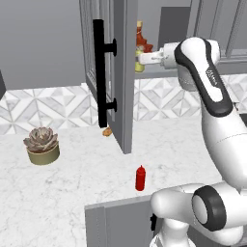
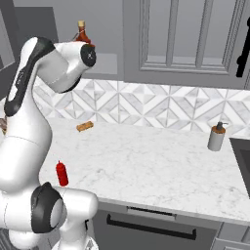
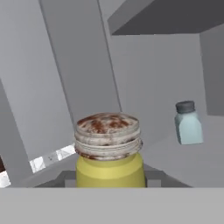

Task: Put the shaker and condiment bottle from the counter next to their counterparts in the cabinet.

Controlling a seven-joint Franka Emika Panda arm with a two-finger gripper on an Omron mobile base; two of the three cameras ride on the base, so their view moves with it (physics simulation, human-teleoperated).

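Jaws clamp the shaker (image 1: 139,66) inside the open cabinet (image 1: 126,72); condiment bottle (image 1: 140,178) stands on counter (image 1: 72,188).

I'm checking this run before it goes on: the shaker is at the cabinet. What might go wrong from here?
1. The hand is shut on the yellow shaker close beside the open cabinet door; a sideways swing might clip the door edge.
2. The orange-red bottle stands just above the hand; lifting could topple it.
3. The pale blue shaker sits deeper inside; pushing too far may knock it.
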